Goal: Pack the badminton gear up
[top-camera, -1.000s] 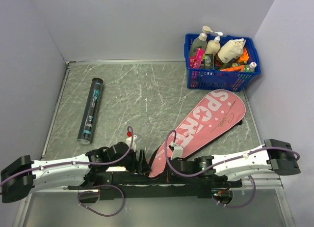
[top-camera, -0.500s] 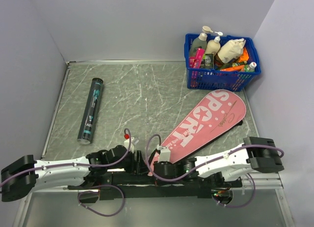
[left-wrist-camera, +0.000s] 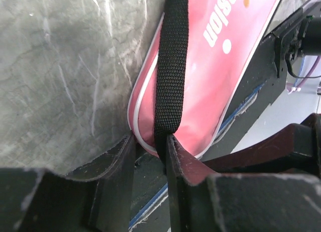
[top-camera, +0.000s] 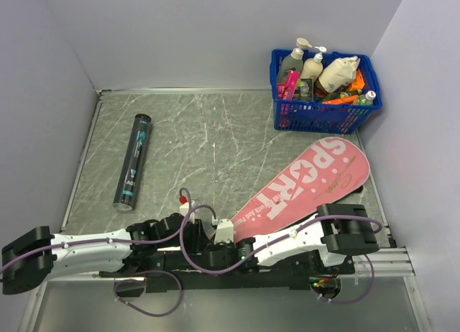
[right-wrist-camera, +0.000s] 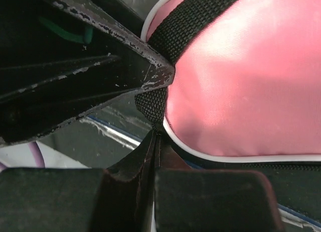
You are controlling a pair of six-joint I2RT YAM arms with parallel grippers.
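Now | left gripper [left-wrist-camera: 150, 137] low, straddles strap [left-wrist-camera: 169, 66], ajar | right gripper [right-wrist-camera: 155, 135] opposite, pinches strap

The pink racket cover [top-camera: 305, 181] is lying flat and diagonal, with the wide "SPORT" end at the far right and the narrow end near the middle. It has white piping, and a black webbing strap [left-wrist-camera: 170, 66] runs over the narrow tip. The slim black tube [top-camera: 133, 159] lies flat well off to the left, teal markings toward its near end.

pink cover [top-camera: 309, 181] now further right, left gripper [left-wrist-camera: 150, 140] narrower, perhaps on its black strap [left-wrist-camera: 169, 66]
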